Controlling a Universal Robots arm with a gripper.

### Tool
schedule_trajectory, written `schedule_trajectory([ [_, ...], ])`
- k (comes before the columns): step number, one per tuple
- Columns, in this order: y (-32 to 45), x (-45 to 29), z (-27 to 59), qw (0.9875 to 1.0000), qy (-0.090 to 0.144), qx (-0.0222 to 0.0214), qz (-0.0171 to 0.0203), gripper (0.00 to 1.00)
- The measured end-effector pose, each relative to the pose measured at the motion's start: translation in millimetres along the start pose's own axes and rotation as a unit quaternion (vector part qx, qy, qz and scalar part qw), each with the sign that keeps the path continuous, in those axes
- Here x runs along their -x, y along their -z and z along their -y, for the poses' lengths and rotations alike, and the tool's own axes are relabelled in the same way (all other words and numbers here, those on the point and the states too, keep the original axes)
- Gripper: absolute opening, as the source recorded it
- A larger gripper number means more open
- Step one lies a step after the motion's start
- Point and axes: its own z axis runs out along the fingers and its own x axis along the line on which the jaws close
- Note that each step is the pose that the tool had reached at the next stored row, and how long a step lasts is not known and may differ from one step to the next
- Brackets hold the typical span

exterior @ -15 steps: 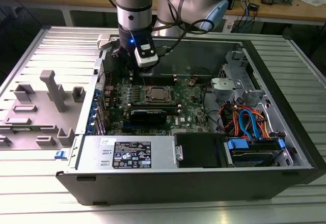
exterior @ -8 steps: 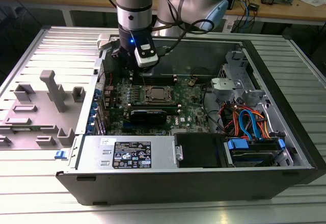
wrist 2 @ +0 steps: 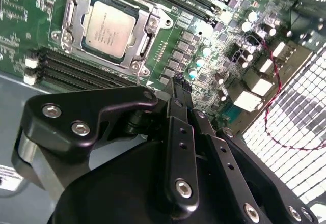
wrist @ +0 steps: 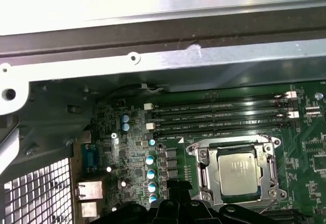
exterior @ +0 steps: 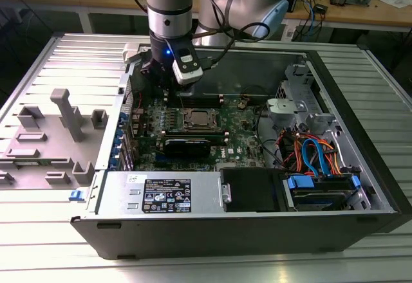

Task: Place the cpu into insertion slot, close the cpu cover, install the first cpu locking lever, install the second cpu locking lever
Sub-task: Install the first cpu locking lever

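The chip (wrist 2: 109,28) sits flat in the socket (wrist: 196,147), near the middle of the board (wrist: 127,147), between two rows of memory slots (wrist: 219,114). The cover (wrist: 211,175) seems to lie down around it, I think to keep the chip seated. Whether the levers are hooked I cannot tell. The gripper (wrist 2: 178,81) hangs just above the board, beside the socket toward the edge with the ports. Its fingers (wrist 2: 175,132) are pressed together and hold nothing. The arm (exterior: 168,6) comes straight down into the case (exterior: 335,103).
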Motion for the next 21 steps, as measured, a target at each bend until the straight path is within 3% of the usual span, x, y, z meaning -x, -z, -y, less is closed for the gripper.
schedule_trajectory([
  [6,6.9,-0.5,-0.3,1.0,0.005,-0.0001,0.0025,0.11],
  [8,6.9,-1.7,-0.5,0.9998,0.008,0.0003,0.0171,0.11],
  [9,6.6,-1.6,-0.5,0.9997,0.011,0.0004,0.0194,0.11],
  [12,5.5,-1.7,-0.5,0.9992,0.034,0.0008,0.0194,0.11],
  [16,4.3,-1.7,-0.4,0.9975,0.069,0.002,0.0181,0.11],
  [21,3.0,-7.7,-0.1,0.9964,0.083,0.0044,0.0177,0.11],
])
